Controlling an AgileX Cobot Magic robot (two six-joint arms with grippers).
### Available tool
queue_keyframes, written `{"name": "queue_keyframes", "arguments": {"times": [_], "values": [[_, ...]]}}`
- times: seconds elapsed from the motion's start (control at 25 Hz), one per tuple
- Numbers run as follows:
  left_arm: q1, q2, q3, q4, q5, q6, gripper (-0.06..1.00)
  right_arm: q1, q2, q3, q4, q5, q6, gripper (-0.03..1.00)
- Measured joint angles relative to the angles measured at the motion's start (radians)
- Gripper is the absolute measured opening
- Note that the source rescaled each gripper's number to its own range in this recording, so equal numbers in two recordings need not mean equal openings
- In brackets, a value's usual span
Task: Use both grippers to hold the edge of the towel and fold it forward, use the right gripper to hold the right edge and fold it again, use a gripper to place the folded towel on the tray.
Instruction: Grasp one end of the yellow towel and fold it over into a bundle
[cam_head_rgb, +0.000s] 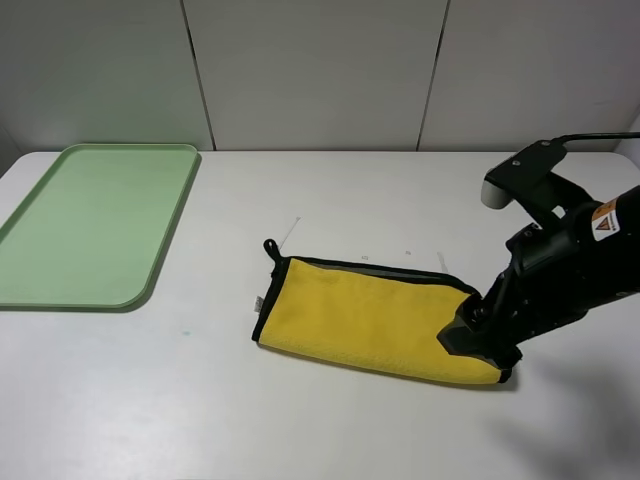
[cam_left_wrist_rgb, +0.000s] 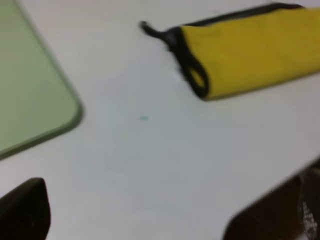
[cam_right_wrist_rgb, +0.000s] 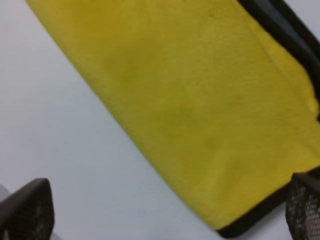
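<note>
Closest in, the bulky black arm's right gripper (cam_head_rgb: 480, 340) hangs low over the right end of the yellow plush towel (cam_head_rgb: 370, 315). Its fingers (cam_right_wrist_rgb: 25, 210) are spread wide either side of the black-bound edge (cam_right_wrist_rgb: 250, 224), clamping nothing. The towel lies folded into a long strip on the white table (cam_head_rgb: 300, 430), with its small black loop (cam_head_rgb: 270, 247) at the far left corner. Well apart, far left, sits the pale green rectangular plastic tray (cam_head_rgb: 95, 225). The left gripper (cam_left_wrist_rgb: 150, 215) gapes wide over bare table.
</note>
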Motion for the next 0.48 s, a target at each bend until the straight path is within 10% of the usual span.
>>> {"name": "queue_keyframes", "arguments": {"times": [0.48], "values": [[0.56,0.0,0.0,0.012,0.0,0.001,1.0,0.0,0.08,0.0,-0.194,-0.016,0.634,1.0]]}}
